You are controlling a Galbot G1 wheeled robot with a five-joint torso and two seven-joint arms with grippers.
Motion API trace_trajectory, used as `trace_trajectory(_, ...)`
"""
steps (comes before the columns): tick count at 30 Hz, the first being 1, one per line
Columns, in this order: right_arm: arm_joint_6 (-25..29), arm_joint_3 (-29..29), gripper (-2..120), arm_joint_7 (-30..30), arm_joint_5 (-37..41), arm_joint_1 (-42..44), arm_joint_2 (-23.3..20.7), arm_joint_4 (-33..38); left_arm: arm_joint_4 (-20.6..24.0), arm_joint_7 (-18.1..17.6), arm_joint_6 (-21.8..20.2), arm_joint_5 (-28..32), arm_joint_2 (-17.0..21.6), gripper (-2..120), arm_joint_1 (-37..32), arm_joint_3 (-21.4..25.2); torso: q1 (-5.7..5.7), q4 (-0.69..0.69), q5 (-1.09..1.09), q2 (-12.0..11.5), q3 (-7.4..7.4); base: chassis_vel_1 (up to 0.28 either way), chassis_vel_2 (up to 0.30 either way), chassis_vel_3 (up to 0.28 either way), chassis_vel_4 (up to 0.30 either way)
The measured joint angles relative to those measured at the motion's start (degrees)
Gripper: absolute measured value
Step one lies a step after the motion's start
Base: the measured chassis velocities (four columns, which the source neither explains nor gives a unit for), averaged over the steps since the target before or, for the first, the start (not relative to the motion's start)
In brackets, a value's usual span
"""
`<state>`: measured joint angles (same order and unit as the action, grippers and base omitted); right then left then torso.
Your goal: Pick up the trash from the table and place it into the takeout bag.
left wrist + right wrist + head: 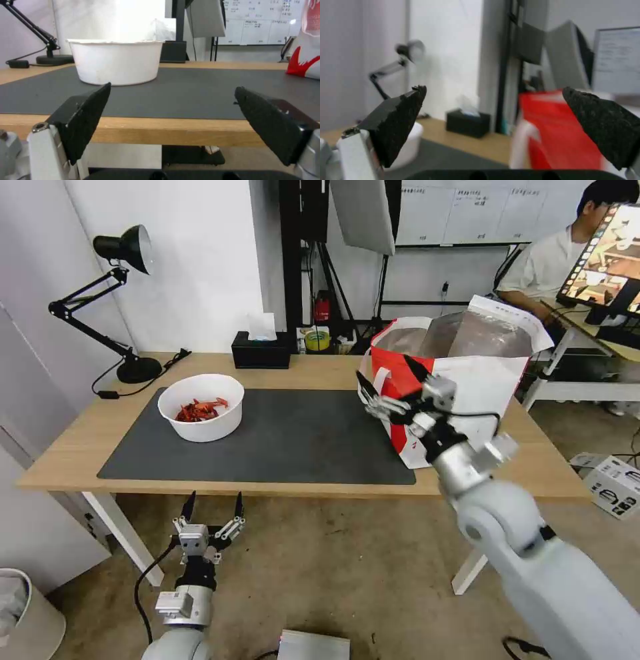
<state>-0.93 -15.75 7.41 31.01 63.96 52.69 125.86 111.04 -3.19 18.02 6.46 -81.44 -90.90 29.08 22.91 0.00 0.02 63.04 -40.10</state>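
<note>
I saw my left gripper parked below the counter edge, fingers spread and empty. The bowl of red shells sat on the mat's left part. My right gripper hung before the takeout bag at the counter's right, fingers spread, holding nothing.

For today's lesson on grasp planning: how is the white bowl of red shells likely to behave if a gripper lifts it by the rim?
The white bowl looks thin-walled, so its rim may flex under a pinch. It holds only a small heap of red shells, so it is probably light. A one-sided rim lift could tilt it and let the loose shells slide.
</note>
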Motion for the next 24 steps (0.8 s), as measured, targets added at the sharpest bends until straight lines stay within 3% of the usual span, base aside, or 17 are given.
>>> trace_trajectory(9, 2.6, -5.6, 100, 6.1, -12.2, 15.0, 5.1, 3.2, 0.0, 0.0, 0.2, 0.2, 0.3, 100, 0.0, 0.1, 0.0, 0.0, -0.02, 0.0, 0.0, 0.0, 0.0, 0.0, 0.0)
trace_trajectory(12, 6.2, -7.9, 100, 6.6, -17.8, 21.8, 8.8, 2.5, 0.1, 0.0, 0.2, 0.2, 0.2, 100, 0.0, 0.0, 0.0, -0.01, -0.01, 0.0, 0.0, 0.0, 0.0, 0.0, 0.0)
trace_trajectory(19, 14.4, -8.1, 100, 7.1, -24.3, 32.4, 14.5, -1.0, 0.4, 0.0, 0.6, 0.2, 0.6, 100, -0.1, -0.2, 0.0, 0.0, -0.02, 0.0, 0.0, 0.0, 0.0, 0.0, 0.0)
trace_trajectory(24, 17.6, -6.1, 100, 8.9, -27.1, 34.8, 16.9, -5.0, 0.9, 0.0, 0.7, 0.3, 0.7, 100, -0.3, -0.3, 0.0, 0.0, -0.02, 0.0, 0.0, 0.0, 0.0, 0.0, 0.0)
